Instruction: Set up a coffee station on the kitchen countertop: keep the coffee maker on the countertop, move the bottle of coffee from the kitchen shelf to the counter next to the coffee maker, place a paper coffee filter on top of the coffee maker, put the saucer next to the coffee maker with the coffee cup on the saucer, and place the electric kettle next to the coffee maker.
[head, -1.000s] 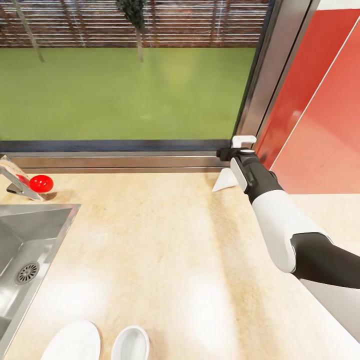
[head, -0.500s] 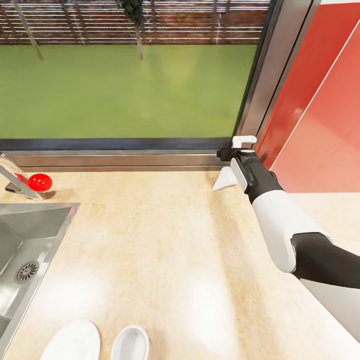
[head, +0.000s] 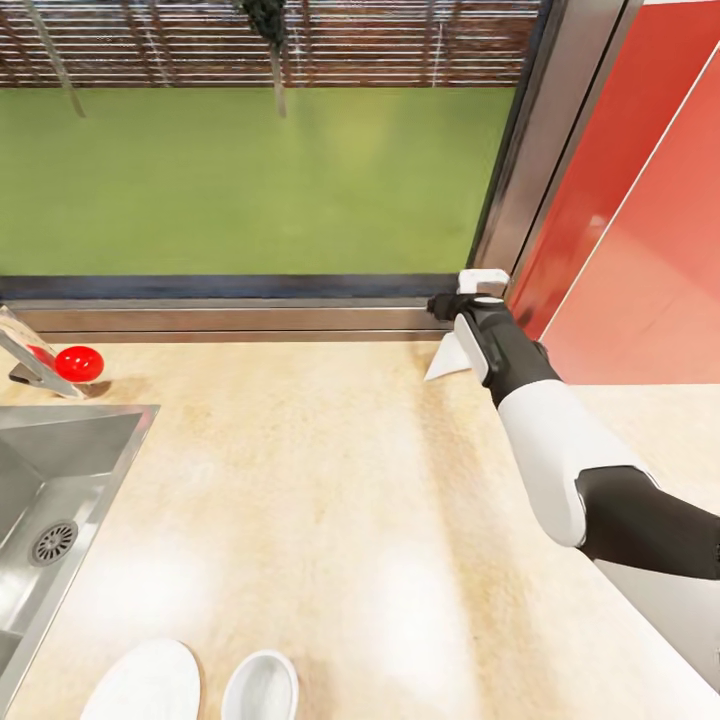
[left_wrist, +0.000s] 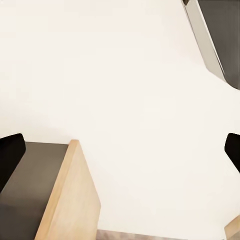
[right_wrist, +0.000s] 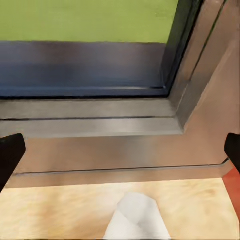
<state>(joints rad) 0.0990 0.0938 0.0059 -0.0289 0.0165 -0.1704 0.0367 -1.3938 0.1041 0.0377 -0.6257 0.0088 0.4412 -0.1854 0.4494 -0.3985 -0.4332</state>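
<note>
The paper coffee filter (head: 448, 360), a small white cone, lies on the kitchen countertop (head: 330, 480) at the back right, by the window frame. My right gripper (head: 452, 314) hangs just above and behind it. In the right wrist view the filter (right_wrist: 134, 219) lies on the wood below the open right gripper (right_wrist: 120, 152), whose fingertips (right_wrist: 10, 156) stand far apart with nothing between them. The saucer (head: 146, 686) and the coffee cup (head: 261, 689) sit side by side at the counter's near edge. My left gripper (left_wrist: 120, 150) is open before a white wall.
An inset steel sink (head: 60, 470) takes the counter's left side, with a faucet and a red ball (head: 78, 364) behind it. A window sill (head: 230, 320) runs along the back. A red wall panel (head: 640, 250) closes the right side.
My right gripper has shifted slightly left and closer over the filter. Nothing else on the counter has moved.
</note>
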